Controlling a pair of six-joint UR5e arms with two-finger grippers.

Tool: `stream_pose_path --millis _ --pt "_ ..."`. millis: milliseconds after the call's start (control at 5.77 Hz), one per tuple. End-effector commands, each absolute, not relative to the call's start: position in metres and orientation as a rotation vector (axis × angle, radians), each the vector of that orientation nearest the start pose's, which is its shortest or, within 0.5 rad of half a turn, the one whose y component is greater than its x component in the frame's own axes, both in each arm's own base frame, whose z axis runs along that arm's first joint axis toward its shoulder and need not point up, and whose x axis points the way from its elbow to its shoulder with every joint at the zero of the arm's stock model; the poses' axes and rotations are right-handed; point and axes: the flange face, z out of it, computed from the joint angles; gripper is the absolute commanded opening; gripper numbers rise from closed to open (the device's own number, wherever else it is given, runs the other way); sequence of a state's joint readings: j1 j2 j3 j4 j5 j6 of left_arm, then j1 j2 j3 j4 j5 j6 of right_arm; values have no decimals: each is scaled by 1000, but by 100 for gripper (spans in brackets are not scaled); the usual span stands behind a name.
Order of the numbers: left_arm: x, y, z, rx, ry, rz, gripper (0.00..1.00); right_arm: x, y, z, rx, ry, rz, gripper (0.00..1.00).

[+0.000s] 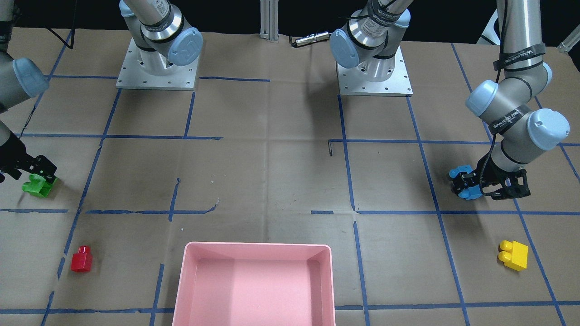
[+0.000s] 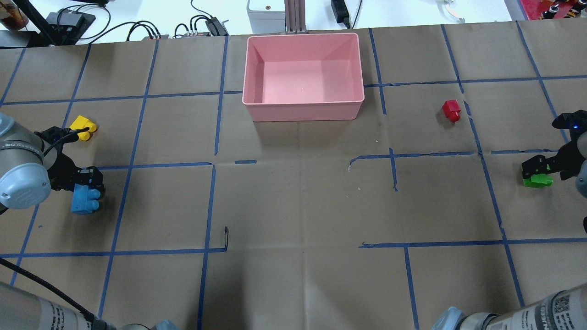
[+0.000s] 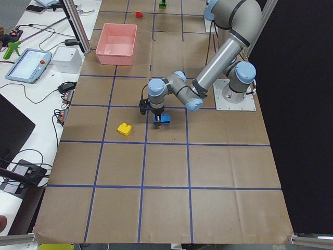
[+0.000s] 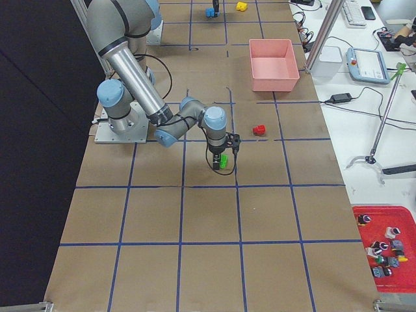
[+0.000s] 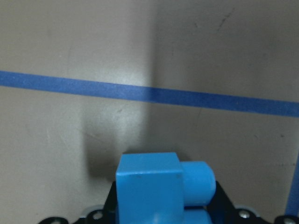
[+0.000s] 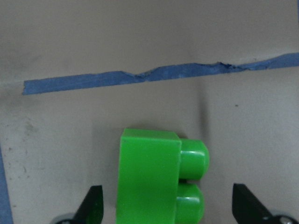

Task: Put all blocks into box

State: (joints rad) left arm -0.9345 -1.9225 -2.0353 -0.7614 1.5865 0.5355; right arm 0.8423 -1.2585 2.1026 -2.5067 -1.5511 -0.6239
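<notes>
Left claw [image 1: 466, 183] is clenched on the blue block [image 1: 472, 194] at the table's left end. Right claw [image 1: 43, 173] stands spread around the green block [image 1: 38, 186] at the right end, not touching it. Between them, at the far edge, sits the pink box [image 1: 258, 245]. Outside it lie the yellow block [image 1: 514, 256], near the blue one, and the red block [image 1: 81, 259], near the green.

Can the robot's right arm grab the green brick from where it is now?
Probably yes. The right gripper is open, with its fingers on either side of the green brick, and nothing else sits between them.
</notes>
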Motion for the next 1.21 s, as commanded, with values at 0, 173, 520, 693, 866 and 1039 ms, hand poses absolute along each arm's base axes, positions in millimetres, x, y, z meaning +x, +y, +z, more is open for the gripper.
stream_pose_path --millis 0,173,520,693,866,1039 --pt "207 -508 234 -139 3120 8 29 -234 -465 183 167 3184 -152 96" --pt "221 -532 306 -137 3156 98 28 -235 -467 183 167 3191 -171 93" --pt "213 -590 391 -71 3182 143 28 -233 -467 180 162 3188 -160 74" --pt "139 -639 414 -17 3149 79 28 -231 -468 180 155 3190 -157 60" --pt "60 -672 427 -31 3144 69 28 -231 -468 183 158 3193 -156 49" --pt "-24 -692 444 -101 3161 33 28 -232 -470 188 158 3198 -166 38"
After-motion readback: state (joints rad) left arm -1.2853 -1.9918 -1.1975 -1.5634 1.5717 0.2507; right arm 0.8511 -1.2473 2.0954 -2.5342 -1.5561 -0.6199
